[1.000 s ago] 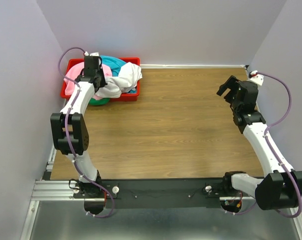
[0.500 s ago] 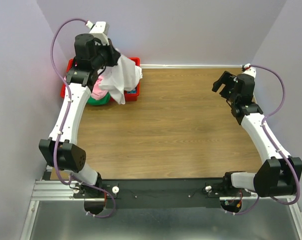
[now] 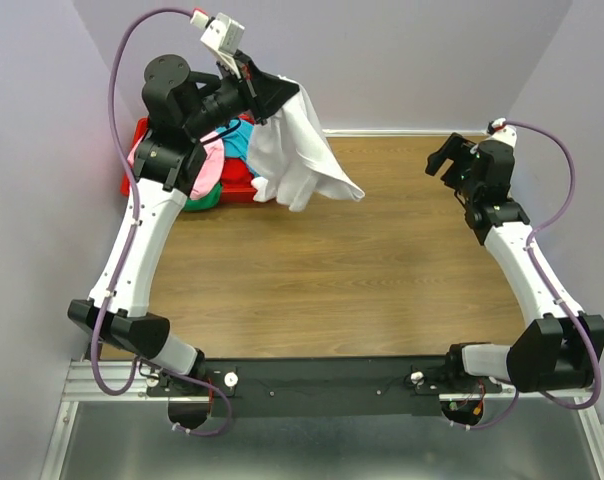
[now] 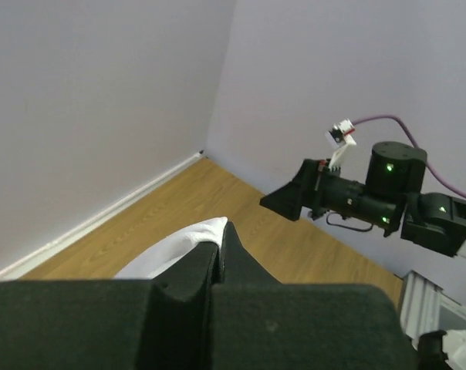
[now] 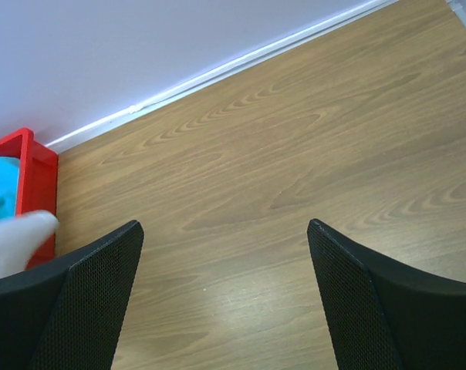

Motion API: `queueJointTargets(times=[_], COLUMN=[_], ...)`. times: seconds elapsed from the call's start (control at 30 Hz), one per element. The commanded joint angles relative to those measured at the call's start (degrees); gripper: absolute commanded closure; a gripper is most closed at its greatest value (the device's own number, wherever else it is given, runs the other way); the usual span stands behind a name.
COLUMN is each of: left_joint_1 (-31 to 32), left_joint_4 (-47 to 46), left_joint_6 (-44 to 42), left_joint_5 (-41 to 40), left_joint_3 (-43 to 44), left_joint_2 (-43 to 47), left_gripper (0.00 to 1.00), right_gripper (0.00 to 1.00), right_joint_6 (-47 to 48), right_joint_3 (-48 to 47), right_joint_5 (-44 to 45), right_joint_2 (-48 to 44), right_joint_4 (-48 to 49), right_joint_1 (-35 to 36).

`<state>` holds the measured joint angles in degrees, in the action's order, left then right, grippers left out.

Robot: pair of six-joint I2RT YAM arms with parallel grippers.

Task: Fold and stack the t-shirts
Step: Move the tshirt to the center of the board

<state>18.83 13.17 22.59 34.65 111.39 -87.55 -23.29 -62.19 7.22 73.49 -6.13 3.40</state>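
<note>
No folded shirt is seen on the worktop, so the task is judged to be at its very start. The right gripper is held spread open and empty above the far right part of the worktop. Farther back and to the left, the left gripper is clenched on an edge of the white shirt, which is hung in the air just beside the red bin. In that bin, at the far left corner, the pink shirt, teal shirt and green shirt are heaped unfolded. Spreading, folding and stacking are all left to be done.
</note>
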Motion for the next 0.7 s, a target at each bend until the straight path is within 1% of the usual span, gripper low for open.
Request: queueJointTargets(times=[0.0,0.03,0.07,0.13,0.2,0.23,0.27,0.33,0.37,0.4,0.5,0.53,0.63,0.67], left_joint_1=[-0.11,-0.11,-0.11,-0.46,-1.25,-1.51,-2.65,-4.23,-4.94,-6.25,-8.01,-8.19,-8.28,-8.28], left_joint_4=[-6.40,-5.97,-5.70,-3.25,0.88,2.55,6.48,10.10,11.60,14.05,15.92,16.36,17.68,18.03], left_joint_6=[3.34,2.29,1.50,-0.86,-3.06,-3.08,-3.60,-3.52,-3.52,-3.43,-4.13,-4.22,-4.22,-4.22], left_joint_5=[4.29,3.76,1.58,-1.77,-8.35,-11.25,-17.45,-23.11,-27.32,-28.93,-30.52,-30.70,-31.57,-31.75], left_joint_3=[-7.40,-9.25,-13.70,-17.94,-25.05,-25.08,-27.70,-29.82,-31.75,-32.72,-36.59,-37.73,-38.62,-38.62], left_joint_2=[4.65,5.54,6.33,9.23,11.51,12.31,13.36,14.07,14.25,14.42,14.60,14.42,13.98,14.07], left_gripper=[1.00,1.00,1.00,1.00,1.00,1.00,1.00,1.00,1.00,1.00,1.00,1.00,1.00,1.00], right_gripper=[0.06,0.06,0.06,0.06,0.07,0.07,0.08,0.11,0.11,0.12,0.12,0.12,0.12,0.12], right_joint_6=[0.96,1.05,1.23,1.49,2.28,2.28,2.80,2.90,2.90,2.90,2.98,2.90,2.29,2.02], right_joint_3=[-1.26,-1.18,-0.65,0.14,1.46,1.90,2.77,3.57,3.92,4.10,4.01,3.31,1.29,-0.54], right_joint_5=[0.77,0.60,0.42,0.33,-0.63,-1.59,-3.51,-6.24,-6.87,-9.66,-10.39,-10.47,-10.83,-11.09], right_joint_2=[-1.95,-2.12,-2.56,-3.00,-3.62,-3.71,-3.71,-3.27,-2.83,-2.39,1.29,3.65,7.97,9.89], right_joint_4=[-0.90,-1.07,-1.42,-1.78,-2.39,-2.57,-2.83,-2.92,-2.92,-3.01,-3.01,-3.01,-2.92,-2.83], right_joint_1=[0.20,0.29,0.29,0.20,0.20,0.20,0.20,0.29,0.64,1.17,4.77,7.04,10.74,12.93])
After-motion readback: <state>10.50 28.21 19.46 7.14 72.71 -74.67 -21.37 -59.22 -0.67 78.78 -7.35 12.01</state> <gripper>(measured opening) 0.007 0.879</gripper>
